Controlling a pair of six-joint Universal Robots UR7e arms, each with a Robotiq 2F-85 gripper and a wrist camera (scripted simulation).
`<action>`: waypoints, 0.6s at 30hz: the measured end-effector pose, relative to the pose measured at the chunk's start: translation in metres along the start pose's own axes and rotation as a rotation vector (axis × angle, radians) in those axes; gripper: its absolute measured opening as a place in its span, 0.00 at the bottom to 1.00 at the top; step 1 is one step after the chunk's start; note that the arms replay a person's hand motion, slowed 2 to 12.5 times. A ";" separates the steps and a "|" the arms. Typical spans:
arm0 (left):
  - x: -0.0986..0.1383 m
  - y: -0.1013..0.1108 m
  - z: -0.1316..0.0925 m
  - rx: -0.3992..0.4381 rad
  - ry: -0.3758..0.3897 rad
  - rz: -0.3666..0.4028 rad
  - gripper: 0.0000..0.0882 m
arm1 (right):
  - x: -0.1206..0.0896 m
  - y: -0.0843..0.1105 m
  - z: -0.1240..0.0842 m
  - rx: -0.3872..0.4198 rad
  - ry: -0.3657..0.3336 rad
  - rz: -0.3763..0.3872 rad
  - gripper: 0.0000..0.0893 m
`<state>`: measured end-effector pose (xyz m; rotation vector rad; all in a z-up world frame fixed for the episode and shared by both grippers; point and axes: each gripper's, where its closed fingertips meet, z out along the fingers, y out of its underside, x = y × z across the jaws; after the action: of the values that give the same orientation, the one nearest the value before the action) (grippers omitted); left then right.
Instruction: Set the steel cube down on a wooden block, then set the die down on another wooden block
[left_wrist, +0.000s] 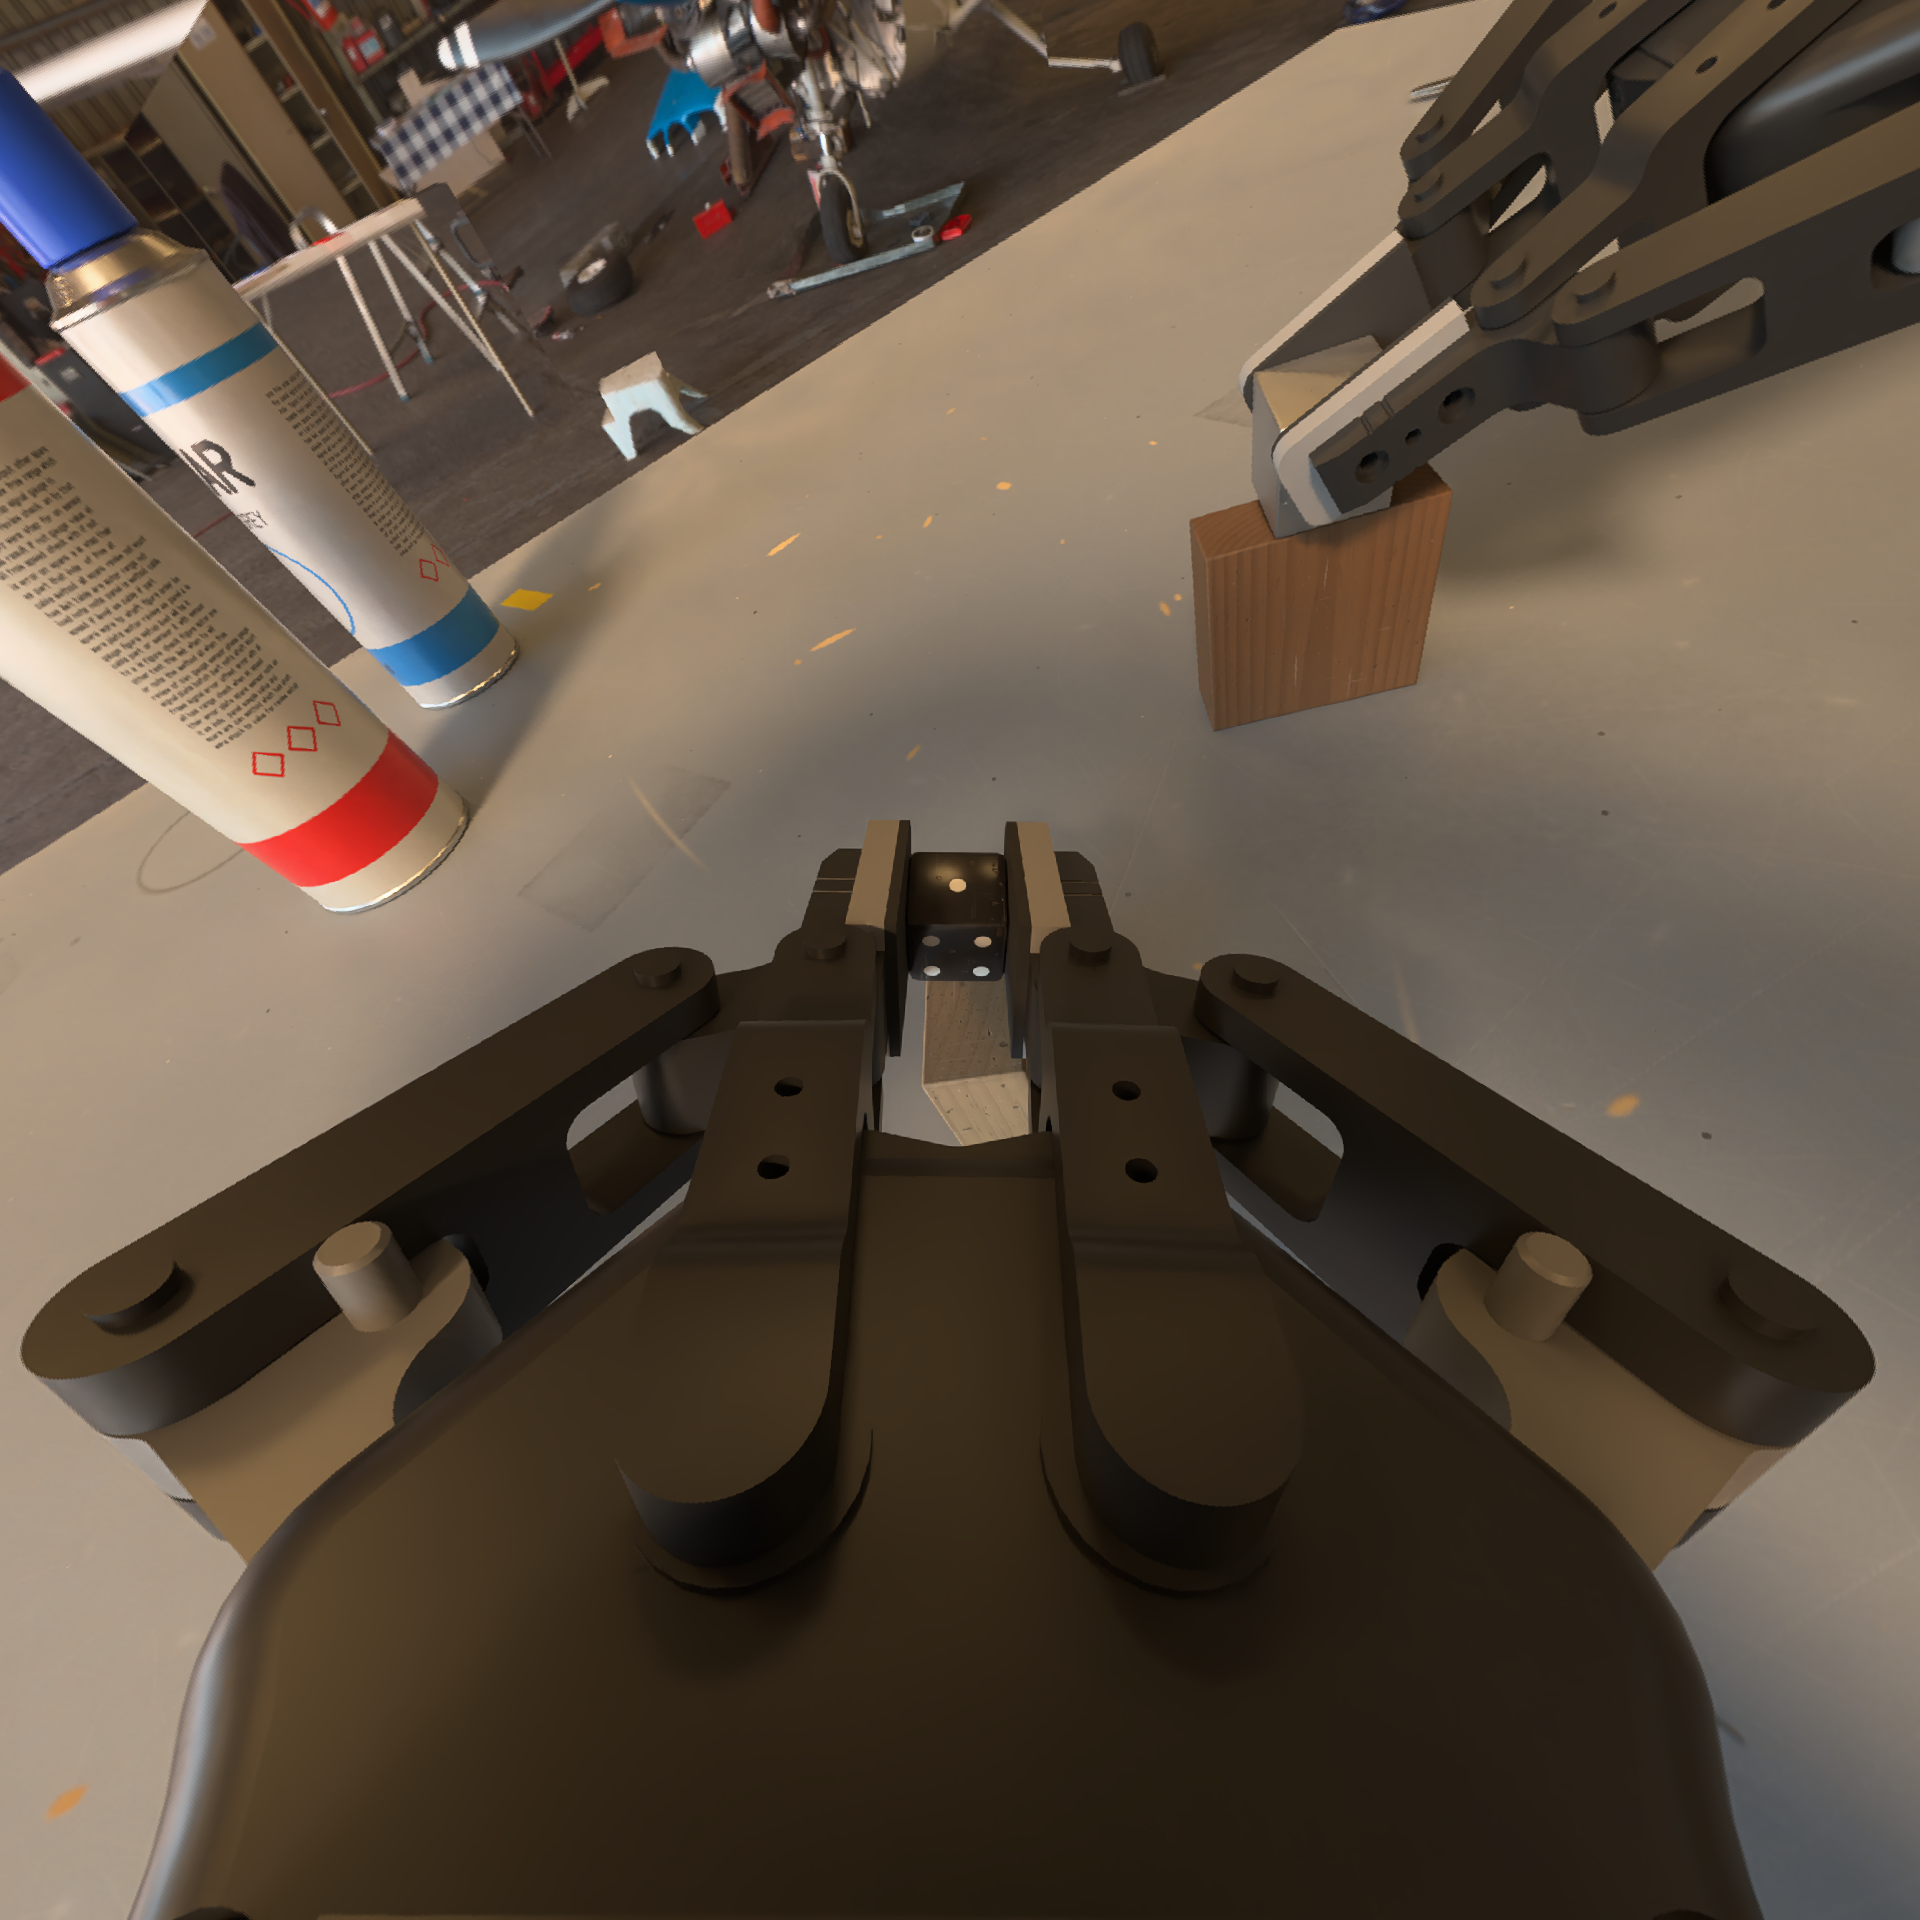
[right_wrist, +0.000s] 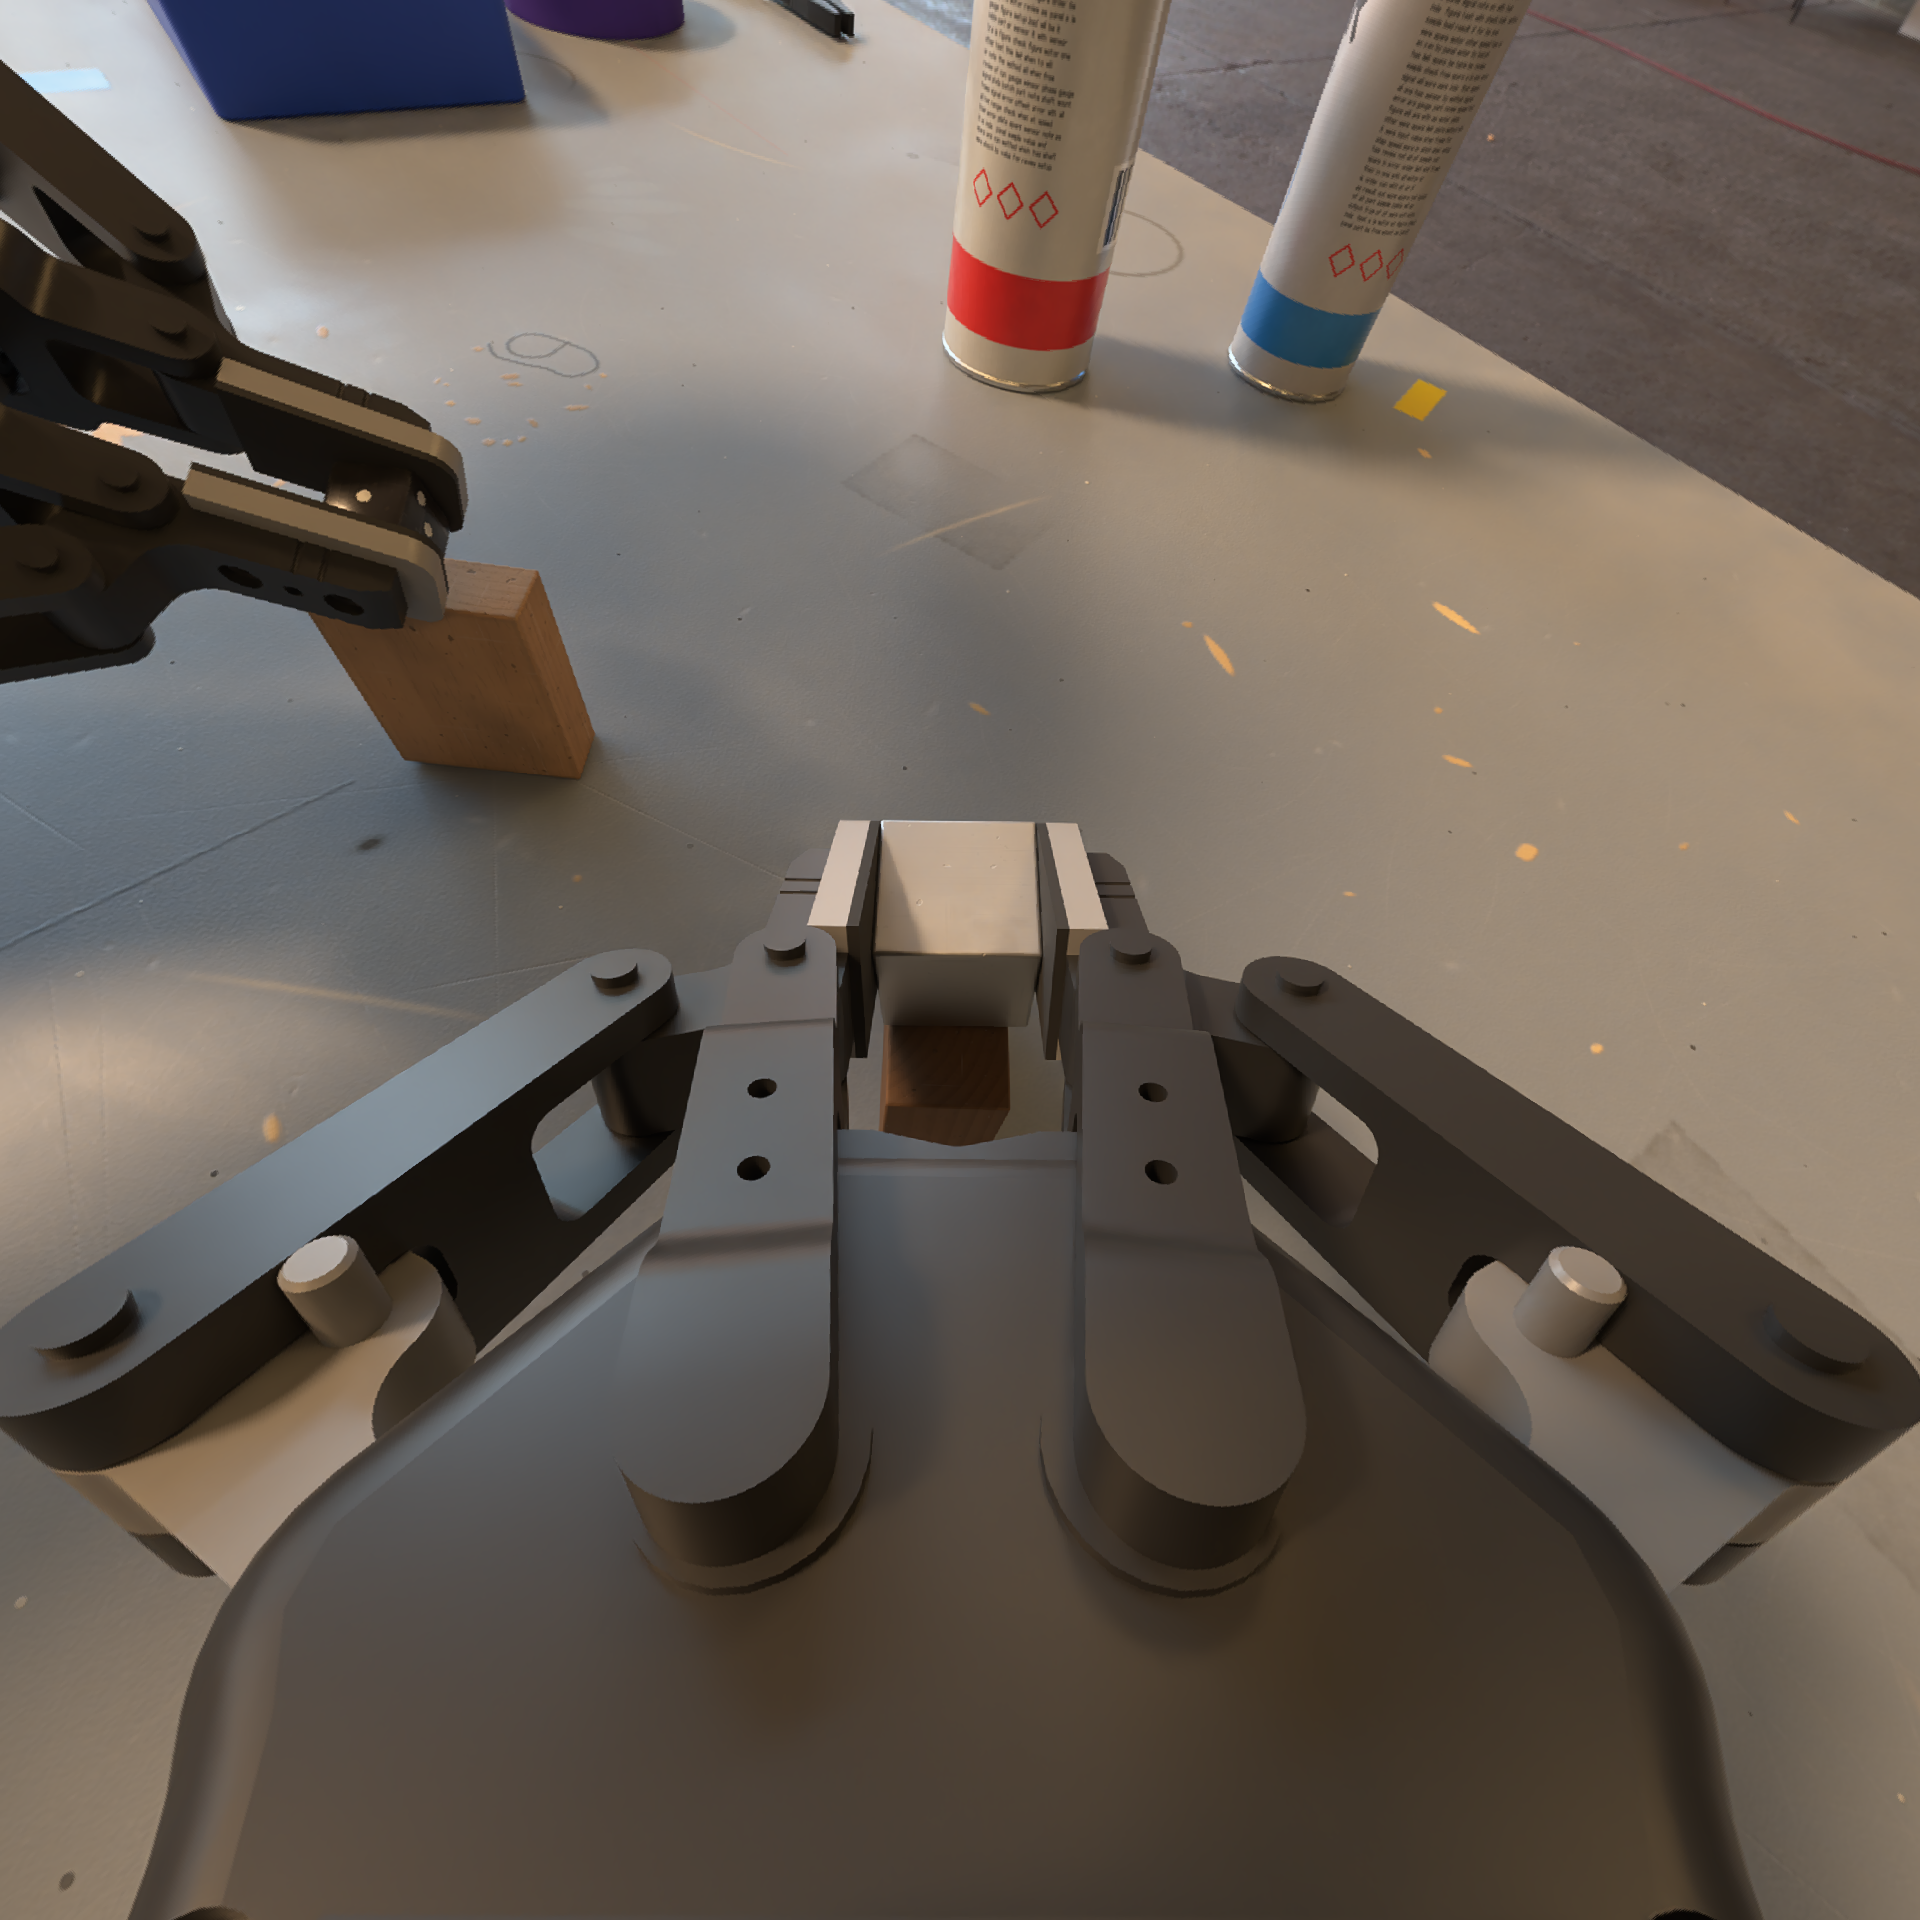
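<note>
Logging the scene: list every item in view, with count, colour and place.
steel cube: 1, silver-grey, held on the dark wooden block.
die: 1, black with white pips, held over the light block.
wooden blocks: 2; reddish-brown under the cube, lighter tan under the die.
spray cans: 2, cream; red-banded and blue-banded, at the far table edge.
blue box: 1, far corner.
purple object: 1, beside the box.
table: 1, grey.
left pincer: shut on the die.
right pincer: shut on the cube.
</note>
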<state>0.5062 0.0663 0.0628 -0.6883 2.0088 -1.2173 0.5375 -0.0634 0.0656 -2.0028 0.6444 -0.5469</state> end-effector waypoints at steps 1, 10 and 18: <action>0.000 0.000 0.000 0.000 0.000 0.000 0.18 | 0.000 0.000 0.000 0.000 0.000 0.001 0.29; 0.000 0.000 0.000 0.002 0.000 0.000 0.18 | 0.000 0.000 0.000 0.006 -0.006 0.010 0.29; 0.000 0.000 0.000 0.003 0.002 -0.002 0.18 | 0.001 0.000 0.001 0.007 -0.011 0.016 0.29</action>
<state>0.5065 0.0664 0.0629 -0.6880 2.0080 -1.2221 0.5385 -0.0633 0.0656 -1.9907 0.6509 -0.5279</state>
